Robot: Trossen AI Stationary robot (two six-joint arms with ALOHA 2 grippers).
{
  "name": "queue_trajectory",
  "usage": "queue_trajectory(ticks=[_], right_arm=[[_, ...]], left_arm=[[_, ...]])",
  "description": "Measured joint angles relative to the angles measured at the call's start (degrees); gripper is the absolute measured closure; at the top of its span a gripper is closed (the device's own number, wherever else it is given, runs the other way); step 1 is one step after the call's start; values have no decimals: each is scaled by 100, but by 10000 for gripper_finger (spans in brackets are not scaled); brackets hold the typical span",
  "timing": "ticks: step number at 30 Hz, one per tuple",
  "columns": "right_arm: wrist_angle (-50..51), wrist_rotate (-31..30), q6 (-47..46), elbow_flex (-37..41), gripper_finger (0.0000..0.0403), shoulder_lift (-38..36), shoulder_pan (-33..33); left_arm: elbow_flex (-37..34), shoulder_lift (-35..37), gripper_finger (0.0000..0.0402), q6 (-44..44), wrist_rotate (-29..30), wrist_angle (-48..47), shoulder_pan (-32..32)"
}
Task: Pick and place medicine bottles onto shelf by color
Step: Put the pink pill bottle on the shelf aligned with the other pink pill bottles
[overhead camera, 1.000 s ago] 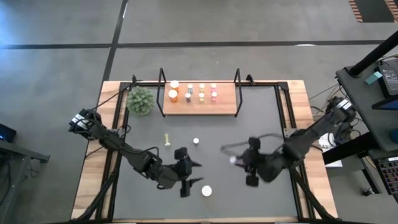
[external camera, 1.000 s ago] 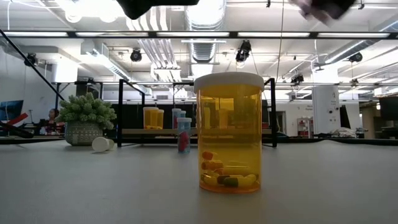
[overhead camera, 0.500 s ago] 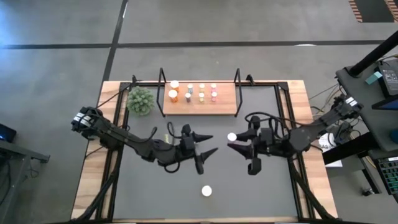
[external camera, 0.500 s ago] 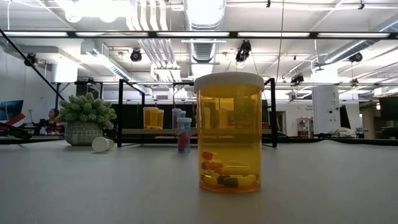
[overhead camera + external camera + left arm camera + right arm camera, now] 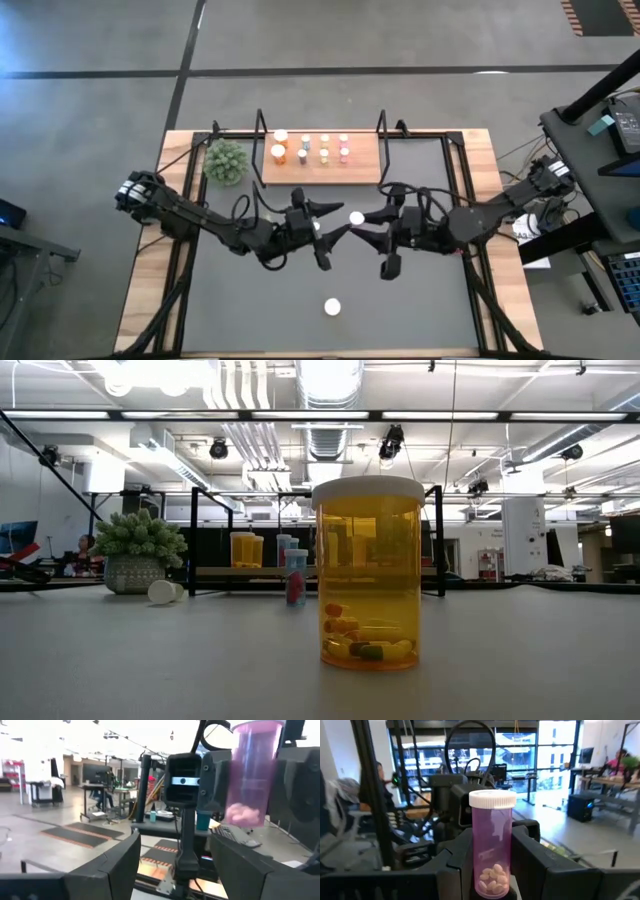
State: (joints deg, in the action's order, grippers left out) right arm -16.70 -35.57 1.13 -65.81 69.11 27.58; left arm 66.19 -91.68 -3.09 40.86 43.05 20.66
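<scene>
High view: both grippers have drawn together mid-table, near the shelf (image 5: 320,160). Right gripper (image 5: 362,222) is clenched on a pink bottle (image 5: 492,855); left gripper (image 5: 327,228) gapes, empty. An orange bottle (image 5: 368,575) stands near the front edge.

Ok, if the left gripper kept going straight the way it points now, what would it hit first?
Most likely the pink bottle, held upright in the shut right gripper facing the open left gripper. The left wrist view shows the bottle ahead, slightly off to one side, so depth is uncertain.
</scene>
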Motion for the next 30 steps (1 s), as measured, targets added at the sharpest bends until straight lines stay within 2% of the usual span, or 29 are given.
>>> queue_trajectory(ticks=[6,12,18,22,30], right_arm=[[401,-11,543,-592,298,322,-159],[1398,0,254,-943,298,390,-362],[1387,147,33,-939,298,429,-399],[1391,151,16,-939,298,456,-403],[1387,129,-6,-936,298,502,-408]], left_arm=[[178,17,178,-381,-244,-142,7],[175,229,178,-377,-271,-456,-24],[169,243,182,-379,-282,-468,-74],[172,243,211,-385,-284,-472,-80],[175,243,300,-384,-355,-475,-84]])
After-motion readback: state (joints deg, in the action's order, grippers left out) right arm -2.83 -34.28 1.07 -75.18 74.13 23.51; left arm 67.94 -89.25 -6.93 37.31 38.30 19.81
